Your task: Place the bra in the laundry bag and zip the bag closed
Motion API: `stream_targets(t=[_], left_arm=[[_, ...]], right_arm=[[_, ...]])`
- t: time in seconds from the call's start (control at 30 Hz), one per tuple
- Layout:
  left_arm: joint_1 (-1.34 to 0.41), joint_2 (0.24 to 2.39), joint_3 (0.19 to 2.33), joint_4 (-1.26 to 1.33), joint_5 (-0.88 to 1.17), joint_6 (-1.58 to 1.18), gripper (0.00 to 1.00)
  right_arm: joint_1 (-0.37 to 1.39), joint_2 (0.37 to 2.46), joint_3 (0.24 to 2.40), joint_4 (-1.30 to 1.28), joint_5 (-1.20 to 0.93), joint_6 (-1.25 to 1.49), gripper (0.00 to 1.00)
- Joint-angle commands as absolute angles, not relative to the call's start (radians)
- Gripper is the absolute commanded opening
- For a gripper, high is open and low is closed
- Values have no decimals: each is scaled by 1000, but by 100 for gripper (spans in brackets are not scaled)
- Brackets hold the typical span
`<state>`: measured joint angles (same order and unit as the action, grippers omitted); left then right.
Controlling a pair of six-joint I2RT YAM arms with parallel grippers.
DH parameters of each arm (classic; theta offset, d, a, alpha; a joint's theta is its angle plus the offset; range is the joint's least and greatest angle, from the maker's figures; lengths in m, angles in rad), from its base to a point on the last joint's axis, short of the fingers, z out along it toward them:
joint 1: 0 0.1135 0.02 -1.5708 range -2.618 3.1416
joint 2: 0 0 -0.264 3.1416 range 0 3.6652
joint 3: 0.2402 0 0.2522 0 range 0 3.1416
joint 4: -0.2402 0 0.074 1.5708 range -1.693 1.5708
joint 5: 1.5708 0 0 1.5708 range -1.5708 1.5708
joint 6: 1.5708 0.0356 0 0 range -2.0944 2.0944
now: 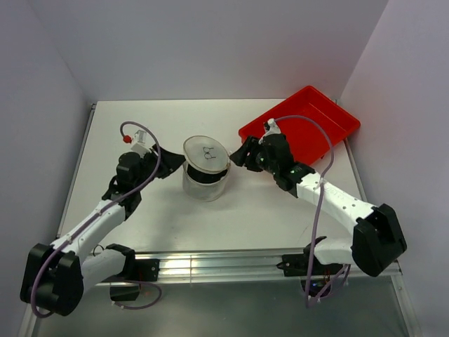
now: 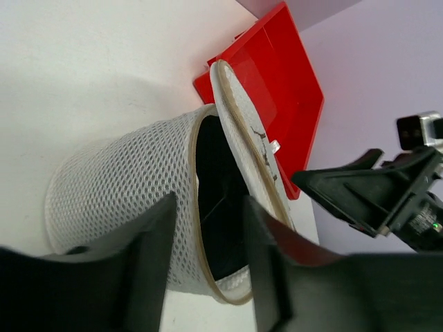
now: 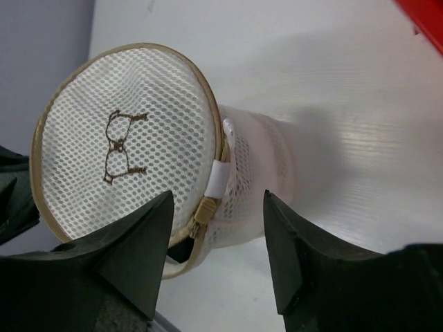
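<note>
On the left, my left claw (image 1: 172, 163) is raised above the white bench (image 1: 126, 123), just beside the small drum-shaped translucent white mesh laundry bag (image 1: 205, 186). Its fingers are spread with nothing clamped. From its wrist camera they frame the bag's tan-edged rim, so I read it as placed to brace the wall while the other arm works the zip. The bag stands upright near the middle of the bench, between the two claws. Its round flat mesh lid (image 1: 207, 153), with the small dark printed mark, is tilted up and ajar on the left claw's side. Through that gap I see a dark mass (image 2: 221, 207) inside. I take that to be the bra, already in, though I cannot make out its shape. On the far side of the bag the lid meets the rim, and the tan zip pull (image 3: 203, 209) hangs there below a white tab. My right claw (image 3: 218, 197) is also spread and empty, lined up with that pull between its fingers, I judge ready to pinch it. Behind it at the bench's right corner lies the red plastic tray (image 1: 330, 116).
</note>
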<state>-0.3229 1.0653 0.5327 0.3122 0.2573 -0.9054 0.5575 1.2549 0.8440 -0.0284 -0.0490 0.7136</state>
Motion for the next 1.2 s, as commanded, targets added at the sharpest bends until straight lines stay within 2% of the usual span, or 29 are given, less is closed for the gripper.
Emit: stream_targets(t=[0.0, 0.07, 0.13, 0.27, 0.37, 0.43, 0.47, 0.5, 0.6, 0.63, 0.7, 0.73, 0.83, 0.93, 1.0, 1.03, 1.17], left_arm=[[-319, 971, 535, 220, 206, -874, 52], [-318, 937, 532, 166, 181, -867, 61], [-318, 891, 522, 111, 179, -871, 65], [-319, 854, 496, 89, 212, -899, 73], [-319, 902, 508, 110, 270, -899, 76], [-319, 954, 523, 139, 316, -894, 74], [-319, 968, 529, 153, 327, -894, 72], [-319, 979, 532, 169, 343, -894, 70], [-319, 1014, 549, 225, 350, -896, 50], [-319, 1031, 555, 235, 342, -896, 35], [-319, 1054, 581, 258, 331, -893, 21], [-319, 1087, 594, 262, 330, -891, 12], [-319, 1141, 638, 287, 330, -885, 0], [-318, 1170, 666, 302, 301, -885, 0], [-318, 1186, 695, 308, 290, -882, 0], [-318, 1199, 704, 314, 290, -877, 0], [-318, 1232, 730, 340, 319, -871, 0]], right_arm=[[502, 1279, 807, 207, -227, 824, 63], [488, 1301, 792, 255, -253, 842, 69], [486, 1319, 788, 274, -277, 844, 73], [483, 1373, 787, 299, -301, 856, 73], [480, 1408, 799, 305, -310, 857, 69], [483, 1422, 804, 313, -325, 861, 62], [482, 1431, 804, 319, -331, 862, 56], [482, 1434, 802, 322, -337, 865, 52], [482, 1427, 781, 333, -342, 868, 31], [480, 1421, 763, 336, -342, 870, 27], [485, 1405, 735, 354, -345, 883, 18], [491, 1385, 701, 363, -345, 890, 17], [523, 1335, 635, 382, -327, 908, 12], [555, 1280, 579, 413, -298, 934, 11], [586, 1247, 558, 414, -261, 942, 16], [592, 1233, 546, 411, -252, 942, 23], [595, 1183, 548, 362, -192, 924, 62]])
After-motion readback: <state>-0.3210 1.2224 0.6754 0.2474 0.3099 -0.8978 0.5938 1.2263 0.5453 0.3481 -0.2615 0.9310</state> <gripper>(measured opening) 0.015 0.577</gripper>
